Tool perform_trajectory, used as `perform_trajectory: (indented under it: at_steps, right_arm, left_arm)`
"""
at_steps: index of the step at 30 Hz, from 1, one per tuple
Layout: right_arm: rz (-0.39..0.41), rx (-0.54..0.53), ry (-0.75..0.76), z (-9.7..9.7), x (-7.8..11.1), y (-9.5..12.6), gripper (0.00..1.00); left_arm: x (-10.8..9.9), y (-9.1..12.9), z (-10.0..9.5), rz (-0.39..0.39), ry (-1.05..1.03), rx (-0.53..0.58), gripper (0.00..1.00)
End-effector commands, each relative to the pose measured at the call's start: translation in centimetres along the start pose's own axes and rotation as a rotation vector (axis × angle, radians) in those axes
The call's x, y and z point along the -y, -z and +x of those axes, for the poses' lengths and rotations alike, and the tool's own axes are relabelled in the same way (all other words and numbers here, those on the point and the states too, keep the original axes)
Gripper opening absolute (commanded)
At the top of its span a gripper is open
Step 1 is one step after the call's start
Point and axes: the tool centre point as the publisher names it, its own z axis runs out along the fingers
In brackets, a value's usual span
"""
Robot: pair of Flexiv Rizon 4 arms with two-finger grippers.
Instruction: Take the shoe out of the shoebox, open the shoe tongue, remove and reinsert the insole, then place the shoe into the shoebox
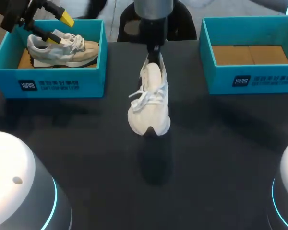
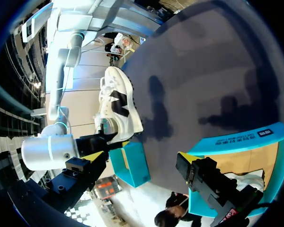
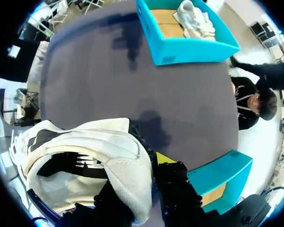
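White knit lace-up sneaker [image 1: 150, 103] hangs toe-down above the dark table [image 1: 77, 143], its heel clamped between the fingers of the right gripper [image 1: 154, 53]. Beyond the sneaker to its left, a teal cardboard shoebox [image 1: 62, 84] holds a grey and beige running shoe [image 1: 67, 50]; the left gripper [image 1: 61, 28] hovers over that shoe's heel, fingers spread apart. Beyond the sneaker to its right stands a second teal shoebox [image 1: 249, 79], brown floor showing
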Motion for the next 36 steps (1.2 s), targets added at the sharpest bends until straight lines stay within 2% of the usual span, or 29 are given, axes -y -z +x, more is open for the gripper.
perform_trajectory:
  at_steps: [1, 18, 20, 23, 36]
  right_arm:
    - [-0.013, 0.008, 0.001, 0.3, 0.2, 1.4, 0.0]
    - [-0.013, 0.008, 0.001, 0.3, 0.2, 1.4, 0.0]
    - [-0.043, -0.017, 0.032, -0.4, 1.4, 1.4, 0.0]
    - [-0.048, -0.023, 0.068, -1.4, 3.1, 1.7, 0.0]
    - [0.004, 0.05, 0.074, -6.2, 11.2, 3.5, 0.0]
  left_arm:
    - [0.1, 0.0, 0.0, -0.001, -0.001, -0.004, 1.0]
    - [0.1, 0.0, 0.0, -0.001, -0.001, -0.004, 1.0]
    - [0.1, 0.0, 0.0, -0.001, -0.001, -0.004, 1.0]
    - [0.1, 0.0, 0.0, -0.001, -0.001, -0.004, 1.0]
    - [0.1, 0.0, 0.0, -0.001, -0.001, -0.004, 1.0]
